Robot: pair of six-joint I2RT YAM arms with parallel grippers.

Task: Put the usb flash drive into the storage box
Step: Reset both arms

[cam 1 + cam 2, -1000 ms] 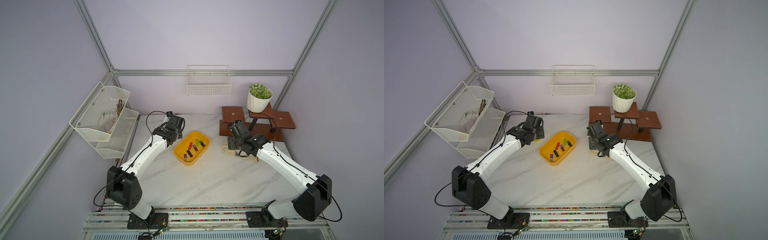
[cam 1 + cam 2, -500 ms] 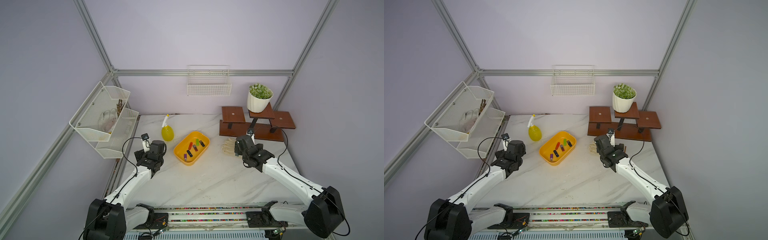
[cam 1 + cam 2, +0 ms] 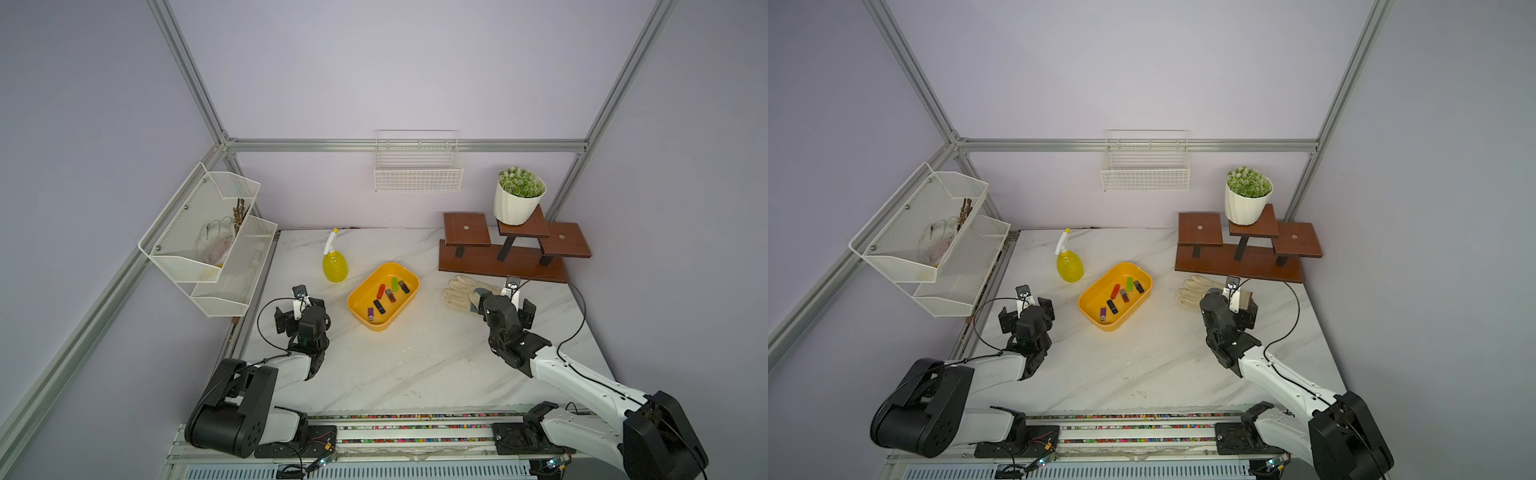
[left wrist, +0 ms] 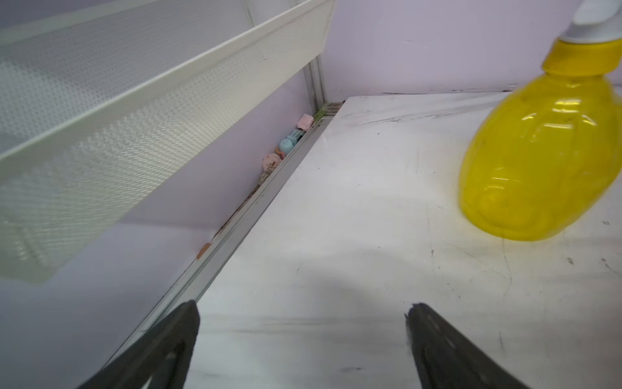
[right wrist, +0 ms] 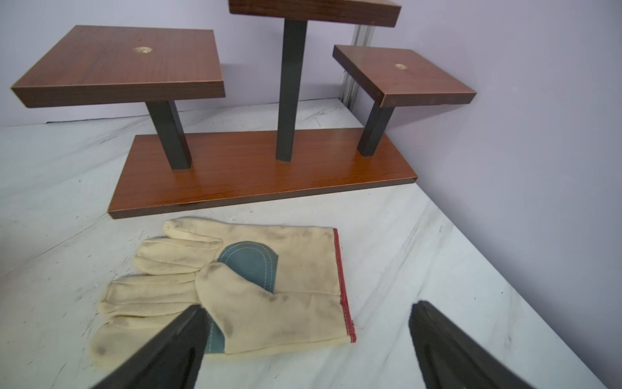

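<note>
Storage box (image 3: 363, 295) holding flash drives (image 3: 390, 296), left hand (image 4: 303, 304), right hand (image 5: 309, 305) spread, apparently empty

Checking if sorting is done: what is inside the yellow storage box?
The storage box holds six usb flash drives lying flat on its floor: red, green, purple, three dark. Nothing covers them; its near wall hides a floor strip.

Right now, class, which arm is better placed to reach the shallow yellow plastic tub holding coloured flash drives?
Probably left: the left gripper, open, sits nearer the yellow tub; the right gripper, also open, hangs by the cream fabric glove, farther off.
</note>
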